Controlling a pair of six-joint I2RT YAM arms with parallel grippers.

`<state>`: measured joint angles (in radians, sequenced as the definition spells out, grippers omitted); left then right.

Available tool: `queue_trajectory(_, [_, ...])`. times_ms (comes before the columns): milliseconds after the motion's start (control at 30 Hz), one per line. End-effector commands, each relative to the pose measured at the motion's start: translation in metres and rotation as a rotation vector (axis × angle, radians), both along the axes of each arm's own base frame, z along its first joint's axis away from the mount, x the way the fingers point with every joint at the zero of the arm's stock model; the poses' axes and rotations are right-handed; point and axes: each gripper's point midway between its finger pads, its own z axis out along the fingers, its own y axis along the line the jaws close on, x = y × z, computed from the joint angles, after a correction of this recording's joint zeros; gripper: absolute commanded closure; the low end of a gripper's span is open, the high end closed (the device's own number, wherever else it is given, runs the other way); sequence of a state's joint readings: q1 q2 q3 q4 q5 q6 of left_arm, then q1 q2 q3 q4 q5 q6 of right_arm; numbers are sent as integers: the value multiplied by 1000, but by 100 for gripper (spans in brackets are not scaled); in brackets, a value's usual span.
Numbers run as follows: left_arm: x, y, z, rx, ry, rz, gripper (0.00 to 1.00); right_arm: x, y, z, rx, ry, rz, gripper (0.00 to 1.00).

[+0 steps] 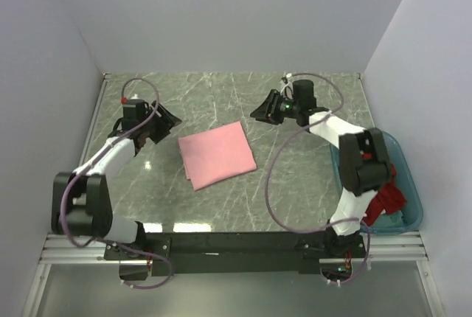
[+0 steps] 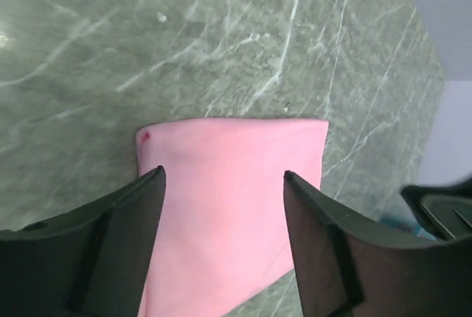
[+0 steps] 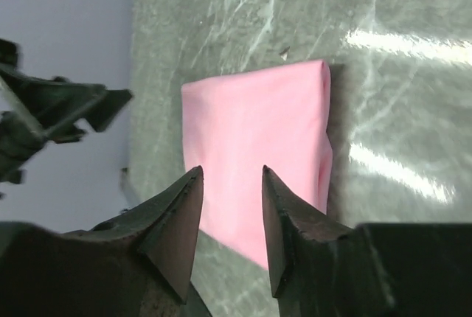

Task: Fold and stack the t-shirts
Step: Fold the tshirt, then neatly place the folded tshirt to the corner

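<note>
The light pink t-shirt [image 1: 217,155] lies folded into a neat rectangle in the middle of the marble table; it also fills the left wrist view [image 2: 228,199] and the right wrist view [image 3: 258,147]. My left gripper [image 1: 171,122] hovers just left of it, open, nothing between its fingers [image 2: 147,214]. My right gripper [image 1: 259,110] hangs above the table to the shirt's upper right, open and empty [image 3: 230,173]. The bright red t-shirt [image 1: 387,199] lies crumpled in the teal tub at the right, partly hidden by the right arm.
The teal translucent tub [image 1: 409,188] stands at the table's right edge beside the right arm's base. White walls enclose the table on the left, back and right. Cables loop off both arms above the tabletop.
</note>
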<state>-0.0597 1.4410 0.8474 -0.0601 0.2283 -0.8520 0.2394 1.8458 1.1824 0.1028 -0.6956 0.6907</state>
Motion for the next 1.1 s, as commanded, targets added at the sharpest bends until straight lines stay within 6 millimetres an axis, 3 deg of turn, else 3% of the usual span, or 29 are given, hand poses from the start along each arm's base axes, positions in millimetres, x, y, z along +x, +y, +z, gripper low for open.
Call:
queue_trajectory(0, [-38, 23, -9, 158, 126, 57, 27, -36, -30, -14, -212, 37, -28, 53])
queue_trajectory(33, [-48, 17, -5, 163, 124, 52, 25, -44, -39, -10, -256, 13, -45, 53])
queue_trajectory(67, [-61, 16, -14, 180, 162, 57, 19, -52, -42, -11, -284, 17, -53, 52])
queue_trajectory(200, [-103, -4, -30, 201, 237, 42, 13, -88, -56, -7, -361, 19, -63, 48])
queue_trajectory(267, [-120, -15, -42, 188, 270, 23, 14, -103, -59, -1, -379, -11, -51, 45])
queue_trajectory(367, [-130, -25, -55, 171, 293, -2, 23, -121, -66, 0, -416, -19, -35, 44])
queue_trajectory(533, [-129, -38, -71, 192, 326, -34, 35, -144, -79, 4, -474, -52, -39, 43])
queue_trajectory(833, [-126, -61, -93, 202, 390, -89, 51, -160, -86, -2, -482, -51, -46, 43])
queue_trajectory(933, [-125, -58, -99, 221, 415, -82, 67, -159, -87, -2, -481, -56, -51, 43])
queue_trajectory(967, [-121, -57, -97, 234, 409, -80, 81, -159, -86, -2, -481, -56, -50, 43])
queue_trajectory(1067, [-109, -39, -94, 319, 415, -52, 99, -157, -86, 2, -482, -64, -48, 43])
